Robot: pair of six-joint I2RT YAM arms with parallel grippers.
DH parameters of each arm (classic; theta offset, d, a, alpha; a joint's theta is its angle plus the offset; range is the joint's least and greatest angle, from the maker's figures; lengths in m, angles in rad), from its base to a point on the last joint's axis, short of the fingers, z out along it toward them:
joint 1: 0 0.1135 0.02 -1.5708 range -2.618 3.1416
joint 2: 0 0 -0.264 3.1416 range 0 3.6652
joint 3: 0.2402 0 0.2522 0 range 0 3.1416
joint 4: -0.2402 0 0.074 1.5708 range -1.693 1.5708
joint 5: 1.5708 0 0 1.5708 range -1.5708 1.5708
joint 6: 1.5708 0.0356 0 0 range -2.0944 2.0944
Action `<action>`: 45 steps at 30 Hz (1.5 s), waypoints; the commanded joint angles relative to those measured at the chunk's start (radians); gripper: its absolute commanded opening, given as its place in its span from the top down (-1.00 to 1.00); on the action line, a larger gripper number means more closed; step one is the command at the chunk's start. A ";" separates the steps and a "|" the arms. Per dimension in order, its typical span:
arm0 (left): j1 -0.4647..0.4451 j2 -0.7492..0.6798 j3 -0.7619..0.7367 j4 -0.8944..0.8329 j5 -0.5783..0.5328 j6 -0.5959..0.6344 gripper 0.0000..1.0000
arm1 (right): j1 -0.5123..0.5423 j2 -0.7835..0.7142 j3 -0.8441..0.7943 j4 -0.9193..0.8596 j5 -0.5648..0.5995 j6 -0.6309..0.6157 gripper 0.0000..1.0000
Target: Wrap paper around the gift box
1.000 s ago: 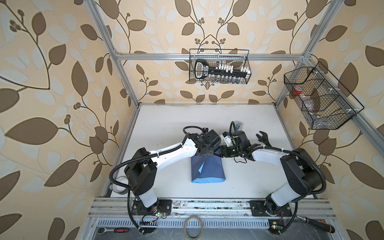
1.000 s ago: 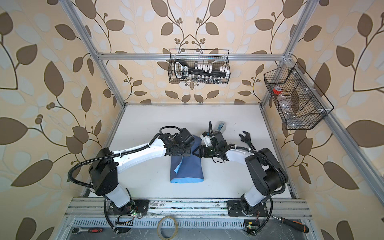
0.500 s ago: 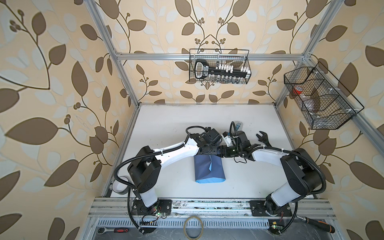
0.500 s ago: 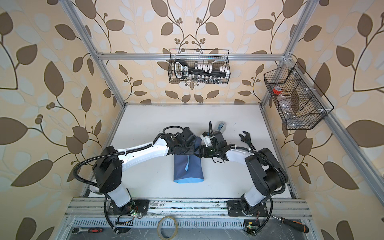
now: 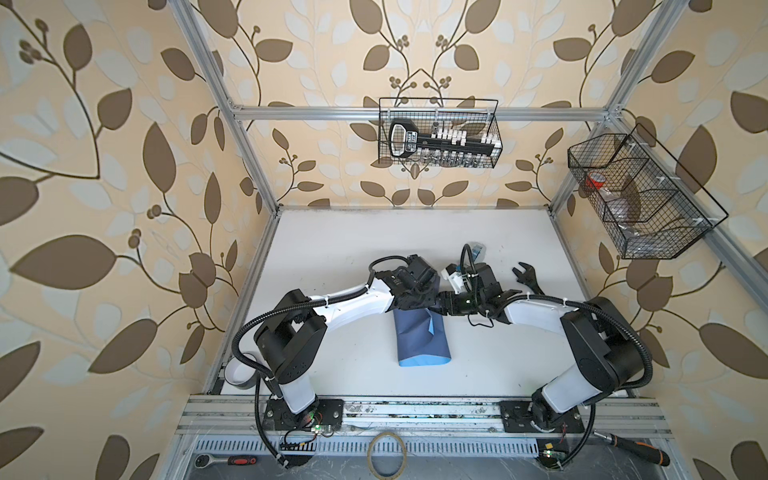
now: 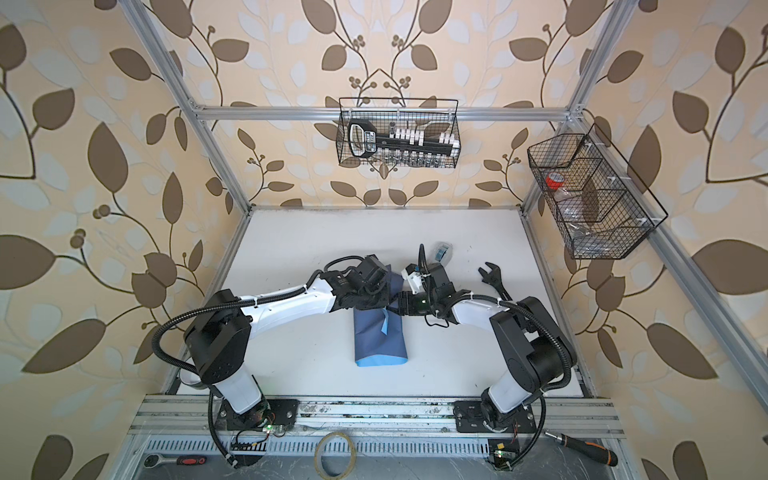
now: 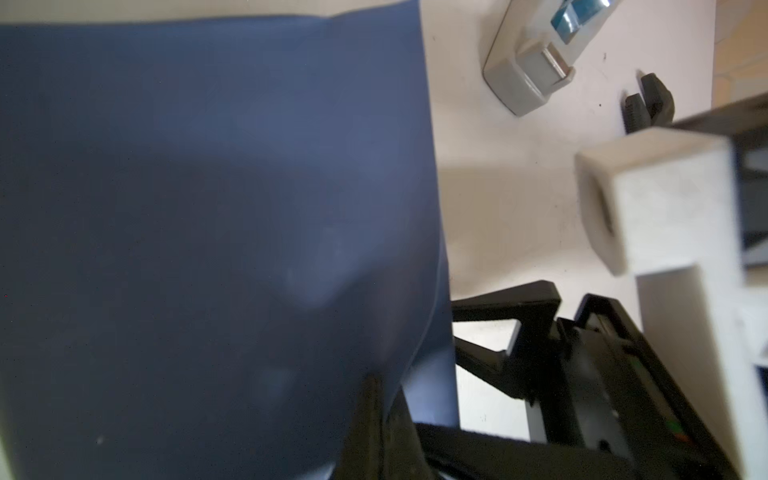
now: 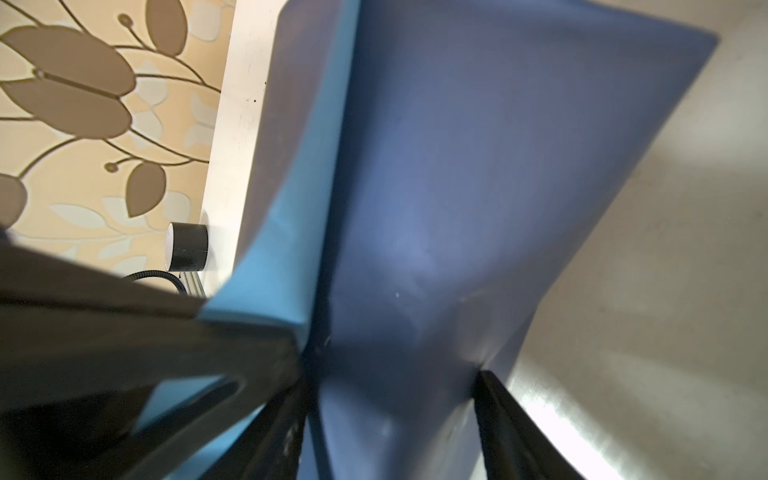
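One sheet of paper [image 5: 419, 340] lies folded into a long bundle in the middle of the white surface [image 5: 353, 249], between the two arms. Its dark slate face is turned outward. The light sky-blue face shows as a strip along the near end and as a sliver at a fold near the tools. The gift box does not show; paper covers everything there.

The left tool [image 7: 376, 399] has its fingers together, pinching an edge of the paper around the middle of the bundle's length. In a top view a dark flap [image 6: 395, 282] rises behind that wrist. The right tool [image 8: 390, 370] meets the same stretch from the other side. Its two fingers stand apart, one on each flank of the bundle, and both touch the paper, which creases at one fingertip.

Beyond the tools sit one clear tape dispenser [image 5: 478, 250] and one black adjustable wrench [image 5: 527, 279], both apart from the paper. One roll of tape [image 5: 241, 370] rests at the left edge of the surface. Two wire baskets hang above, one on the back rail [image 5: 438, 133] and one on the right wall [image 5: 640, 199].
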 commanded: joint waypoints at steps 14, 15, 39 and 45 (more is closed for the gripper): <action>0.009 -0.129 -0.300 0.542 0.123 -0.170 1.00 | -0.001 0.068 -0.077 -0.168 0.150 -0.014 -0.26; 0.012 -0.131 -0.321 0.575 0.130 -0.181 1.00 | -0.004 0.069 -0.077 -0.166 0.145 -0.012 -0.26; 0.039 -0.082 -0.561 1.132 0.227 -0.325 1.00 | -0.003 0.083 -0.077 -0.160 0.138 -0.009 -0.26; 0.040 -0.054 -0.580 1.154 0.220 -0.345 1.00 | -0.003 0.080 -0.076 -0.160 0.139 -0.011 -0.26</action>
